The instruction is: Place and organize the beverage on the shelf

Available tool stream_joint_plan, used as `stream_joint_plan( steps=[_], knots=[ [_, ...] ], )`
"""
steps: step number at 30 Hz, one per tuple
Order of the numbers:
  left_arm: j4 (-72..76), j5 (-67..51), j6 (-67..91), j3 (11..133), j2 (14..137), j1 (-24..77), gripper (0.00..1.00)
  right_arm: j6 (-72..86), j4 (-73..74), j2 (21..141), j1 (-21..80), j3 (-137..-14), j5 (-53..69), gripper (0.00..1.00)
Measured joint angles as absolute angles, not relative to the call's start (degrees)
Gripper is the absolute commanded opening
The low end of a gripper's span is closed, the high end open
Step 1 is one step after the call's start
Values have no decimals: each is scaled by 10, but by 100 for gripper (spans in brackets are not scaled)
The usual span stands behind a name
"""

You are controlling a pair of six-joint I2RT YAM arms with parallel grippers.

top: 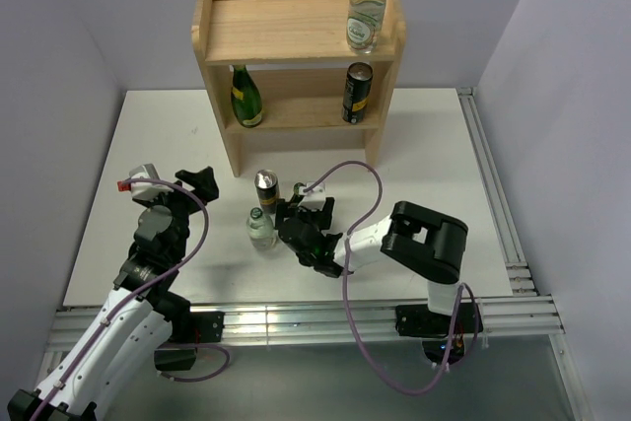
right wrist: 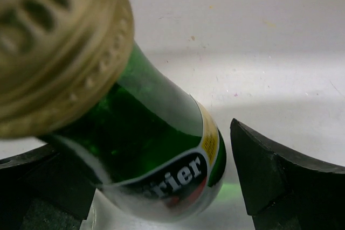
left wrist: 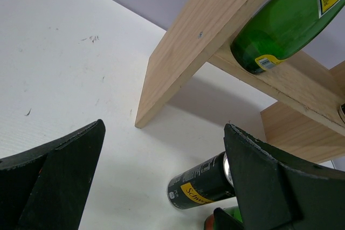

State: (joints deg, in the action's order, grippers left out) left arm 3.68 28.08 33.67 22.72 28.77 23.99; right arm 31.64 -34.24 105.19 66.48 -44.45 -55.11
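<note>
The wooden shelf stands at the back. A clear bottle is on its top board at the right. A dark green bottle and a dark can stand on its lower board. On the table a second can and a clear bottle stand upright. My right gripper is open around a green bottle with a gold cap, and its right finger stands clear of the glass. My left gripper is open and empty, left of the can.
The shelf's side panel rests on the white table ahead of my left gripper. The shelved green bottle shows above it. A metal rail runs along the table's right edge.
</note>
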Motion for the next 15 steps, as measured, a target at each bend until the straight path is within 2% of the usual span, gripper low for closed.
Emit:
stream_joint_plan(
  steps=[7, 10, 11, 15],
  knots=[
    [37, 281, 337, 227, 288, 240, 99, 268, -429, 1080, 655, -442, -548, 89],
    [38, 281, 337, 227, 291, 240, 99, 254, -455, 1092, 650, -442, -548, 69],
    [38, 281, 337, 227, 293, 240, 99, 247, -465, 1098, 648, -441, -547, 53],
    [38, 281, 337, 227, 298, 240, 99, 235, -489, 1106, 642, -442, -543, 36]
  ],
)
